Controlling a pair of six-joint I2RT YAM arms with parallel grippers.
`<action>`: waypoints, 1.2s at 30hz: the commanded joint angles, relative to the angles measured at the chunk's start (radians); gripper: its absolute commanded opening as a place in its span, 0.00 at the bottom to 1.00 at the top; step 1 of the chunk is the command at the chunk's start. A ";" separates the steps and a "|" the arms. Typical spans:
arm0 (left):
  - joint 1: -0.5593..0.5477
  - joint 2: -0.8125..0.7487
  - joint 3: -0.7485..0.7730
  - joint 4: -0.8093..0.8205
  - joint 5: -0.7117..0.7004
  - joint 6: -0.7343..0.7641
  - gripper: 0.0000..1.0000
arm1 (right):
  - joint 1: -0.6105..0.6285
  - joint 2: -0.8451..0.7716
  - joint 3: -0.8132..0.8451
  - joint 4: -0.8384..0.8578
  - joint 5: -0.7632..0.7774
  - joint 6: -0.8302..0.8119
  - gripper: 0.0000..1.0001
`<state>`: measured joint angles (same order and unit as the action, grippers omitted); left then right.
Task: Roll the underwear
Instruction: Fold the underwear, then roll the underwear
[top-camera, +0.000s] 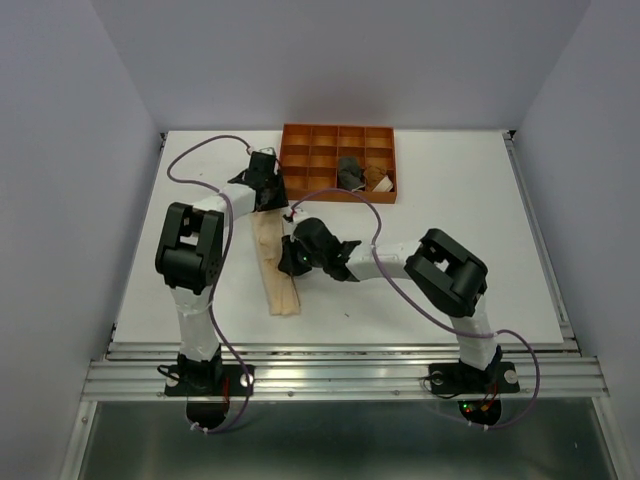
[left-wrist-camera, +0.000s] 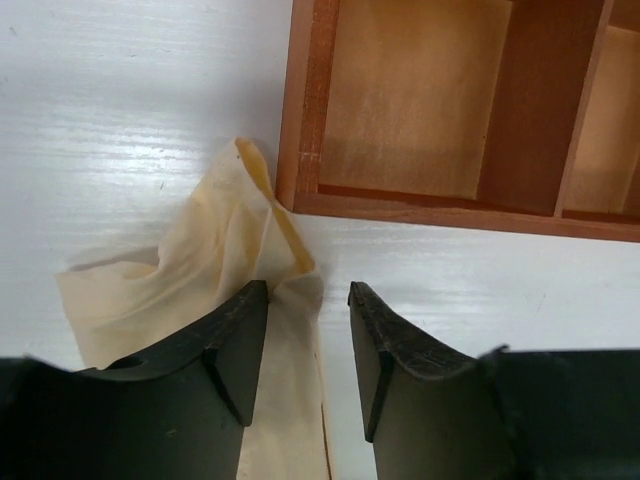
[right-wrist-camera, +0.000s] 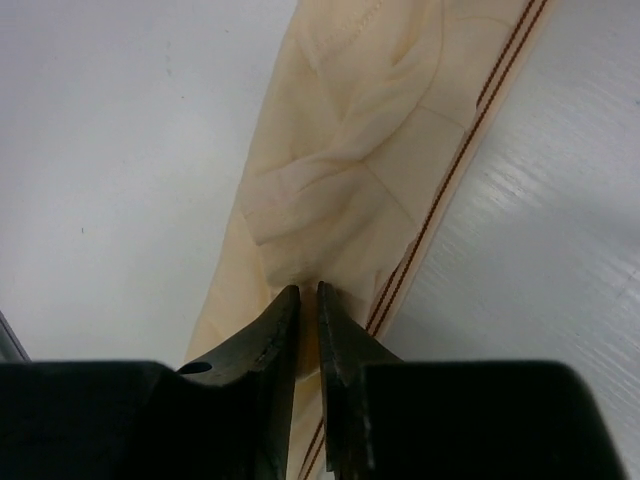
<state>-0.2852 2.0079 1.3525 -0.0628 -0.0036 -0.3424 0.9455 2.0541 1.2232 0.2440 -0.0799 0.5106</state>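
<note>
- My left gripper (top-camera: 267, 203) is out at the far end of the pale peach underwear (top-camera: 278, 280), just off the near-left corner of the tray (top-camera: 338, 126).
- Its fingers stand apart with a plain gap between them. In the left wrist view, my left gripper (left-wrist-camera: 308, 290) has white table showing through that gap, and nothing is pinched.
- The pale peach underwear (left-wrist-camera: 190, 270) runs under one finger there. Its end is bunched and rumpled, with one corner touching the wooden wall of the tray (left-wrist-camera: 300, 120).
- My right gripper (top-camera: 285, 262) comes in from the right and meets the same garment about halfway along its length.
- In the right wrist view my right gripper (right-wrist-camera: 308, 288) has its fingers almost together, with only a thin slit left. The tips nip a small fold of the pale peach underwear (right-wrist-camera: 340, 150), and creases fan out from that spot.
- A double line of dark red stitching runs along one long edge of the cloth beside those tips.
- The garment lies as a long narrow strip on the table (top-camera: 450, 180). It stretches from the tray's near-left corner back toward the near edge, left of the middle.
- The dark grey underwear (top-camera: 351, 172) sits in a compartment on the near side of the tray, right of its centre.
- The rust-brown underwear (top-camera: 380, 182), showing some cream, is in the compartment just to the right, at the tray's near-right corner.
</note>
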 joint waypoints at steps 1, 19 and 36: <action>0.008 -0.135 0.069 -0.069 -0.022 0.003 0.51 | 0.024 -0.040 0.097 -0.064 -0.034 -0.121 0.20; 0.006 -0.573 -0.017 -0.252 -0.078 -0.174 0.58 | 0.024 -0.426 -0.074 -0.129 0.068 -0.548 1.00; -0.008 -1.143 -0.704 -0.482 0.131 -0.467 0.59 | 0.111 -0.413 -0.139 -0.403 -0.242 -1.018 1.00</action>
<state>-0.2897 0.9329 0.6922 -0.4774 0.0742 -0.7311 1.0134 1.5822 1.0004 -0.0872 -0.3019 -0.4091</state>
